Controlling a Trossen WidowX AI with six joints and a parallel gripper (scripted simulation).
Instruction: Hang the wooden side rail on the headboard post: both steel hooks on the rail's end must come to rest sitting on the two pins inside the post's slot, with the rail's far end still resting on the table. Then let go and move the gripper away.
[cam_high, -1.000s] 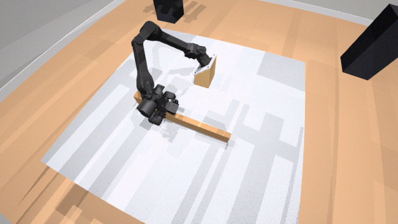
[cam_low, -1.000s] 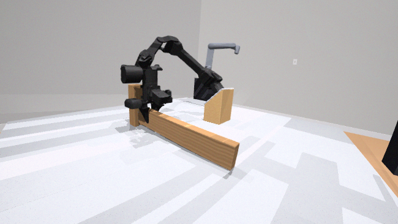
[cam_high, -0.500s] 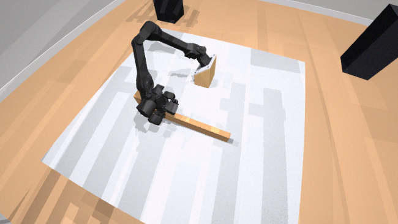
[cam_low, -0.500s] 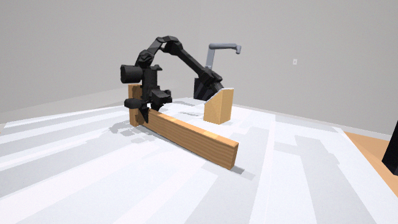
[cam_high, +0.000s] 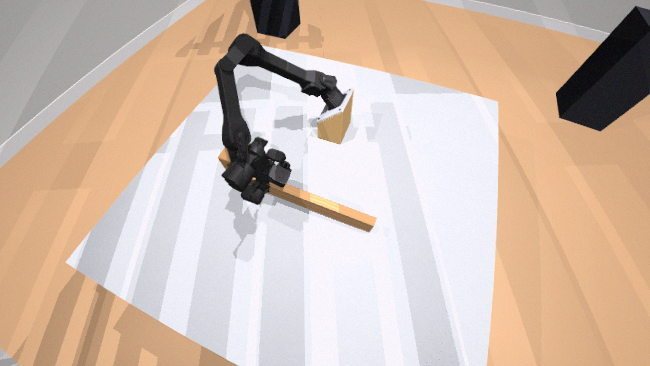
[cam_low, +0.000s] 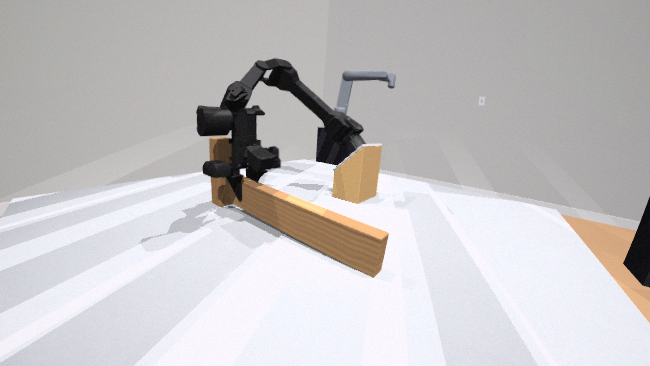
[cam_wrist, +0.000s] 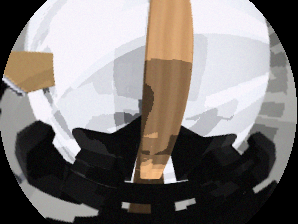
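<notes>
My black parallel-jaw gripper (cam_high: 262, 187) (cam_low: 239, 187) (cam_wrist: 153, 119), left of centre in the top view, is clamped across the long, light-brown wooden side rail (cam_high: 325, 202) (cam_low: 315, 220) (cam_wrist: 170, 40) near its post end. From the grip, the rail runs toward the lower right in the exterior view, narrow edge up, and its far end appears to rest on the white table top (cam_high: 430, 240) (cam_low: 320, 320) (cam_wrist: 225, 55). At the other end, the upright wooden headboard post (cam_high: 224, 158) (cam_low: 218, 190) stands at the left of the exterior frame, with the rail end at or just beside it. The angled wooden block (cam_high: 336, 127) (cam_low: 356, 175) (cam_wrist: 32, 70) stands well apart, right of the arm's forearm.

Status: the rail is gripped and brought to the post. Seating of the hooks is unconfirmed. Remaining: verify or complete seating on both pins, release, withdraw.

Visibility limits: the steel hooks, the slot and its pins cannot be made out in any view. My wrist and fingers cover the joint in the top view and partly in the exterior view. The wrist view cuts off the rail's far end at its upper border.
</notes>
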